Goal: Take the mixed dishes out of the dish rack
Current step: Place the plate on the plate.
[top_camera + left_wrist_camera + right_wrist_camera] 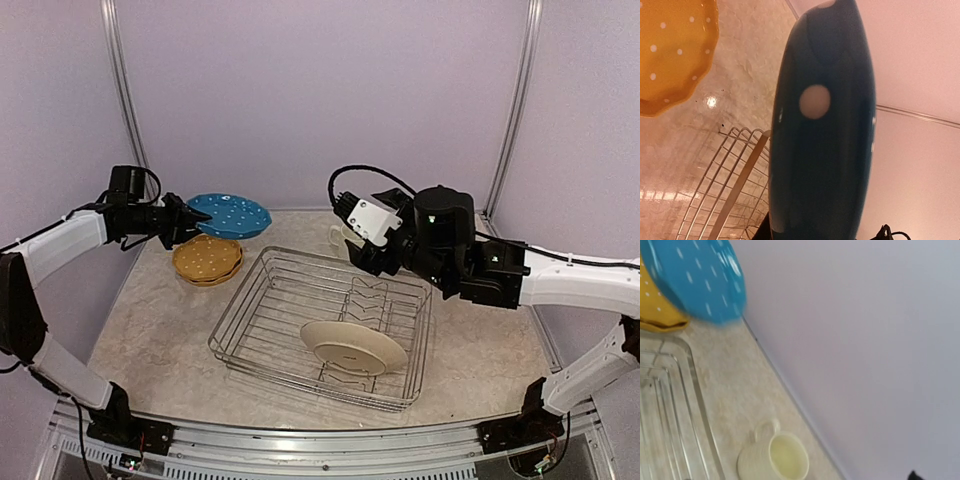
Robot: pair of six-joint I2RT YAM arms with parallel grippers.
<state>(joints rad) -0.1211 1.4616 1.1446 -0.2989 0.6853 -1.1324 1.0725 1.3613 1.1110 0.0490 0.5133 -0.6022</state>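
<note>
My left gripper (192, 222) is shut on the rim of a blue plate with white dots (230, 215), holding it in the air over the table's far left, just above a mustard yellow plate (207, 260). In the left wrist view the blue plate (825, 130) fills the middle and hides the fingers. The dish rack (250, 330) stands at the centre with a cream plate (352, 347) leaning in it. A cream mug (775, 457) stands upright on the table behind the rack. My right gripper (357, 256) hovers above the rack's far edge near the mug, open and holding nothing.
Lilac walls with metal posts (125, 100) close the table at the back and sides. The mug stands near the back wall. In the right wrist view the rack's corner (670, 405) lies left of the mug.
</note>
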